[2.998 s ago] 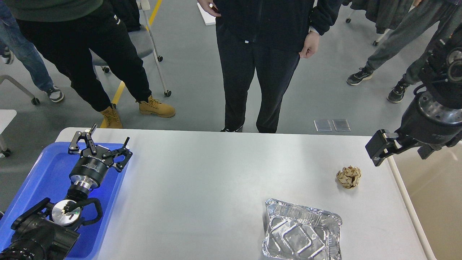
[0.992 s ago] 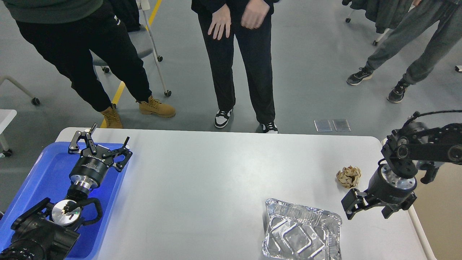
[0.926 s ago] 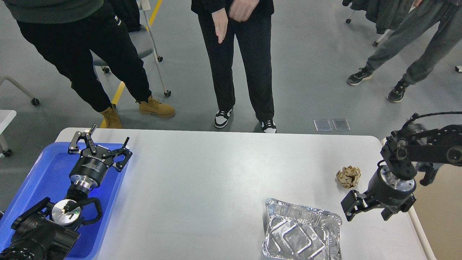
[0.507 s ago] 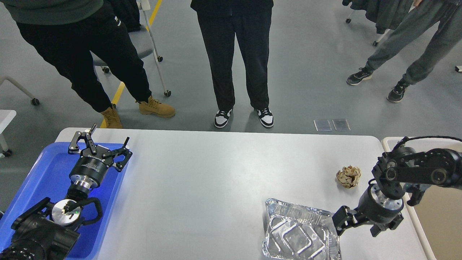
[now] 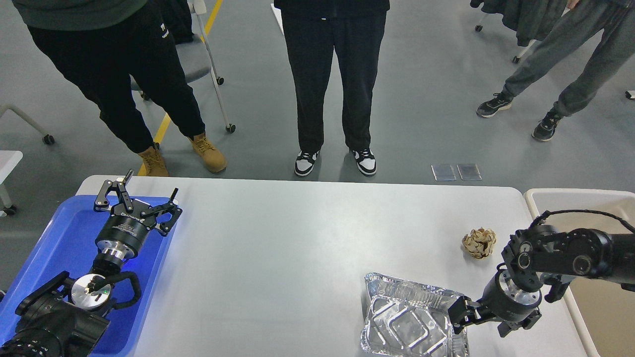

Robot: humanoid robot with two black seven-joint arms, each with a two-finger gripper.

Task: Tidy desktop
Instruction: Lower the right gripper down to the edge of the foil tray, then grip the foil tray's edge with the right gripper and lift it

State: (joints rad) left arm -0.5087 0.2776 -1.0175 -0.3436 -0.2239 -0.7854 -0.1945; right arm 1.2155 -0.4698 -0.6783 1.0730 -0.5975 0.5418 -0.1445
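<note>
Right gripper (image 5: 457, 317) now low at the lower right of the frame, right at the right rim of the foil tray (image 5: 414, 322). 3 seconds ago: up high near the right edge, well clear of everything. 1 second ago: lower, just right of the tray but apart from it. Half a second ago: at the tray's upper right corner, that corner hidden behind the gripper. Now a little lower and further along that rim, the rim there partly covered by the fingers. Fingers seen dark and nearly end-on against the foil; impossible to tell whether spread or closed on the rim.

Left gripper (image 5: 138, 203) unchanged across all frames: hanging over the far end of the blue tray (image 5: 59, 238) at the left, fingers spread wide, holding nothing.

Desktop (image 5: 297, 248) filling the middle and lower part of the frame, white-grey, with only 2 loose things on it, both toward the lower right: the foil tray, unmoved, and a crumpled paper ball (image 5: 479, 242) just above and right of it, same spot throughout. Beige bin (image 5: 575, 198) just past the desktop's right edge, now more exposed with the arm lowered.

Likely meaning: approach done, grasp on the foil tray just starting or about to start; nothing cleared yet. Thin foil, easily bent, so a pinch on the rim probably deforms it and may slip during lifting. Paper ball left for afterwards.
</note>
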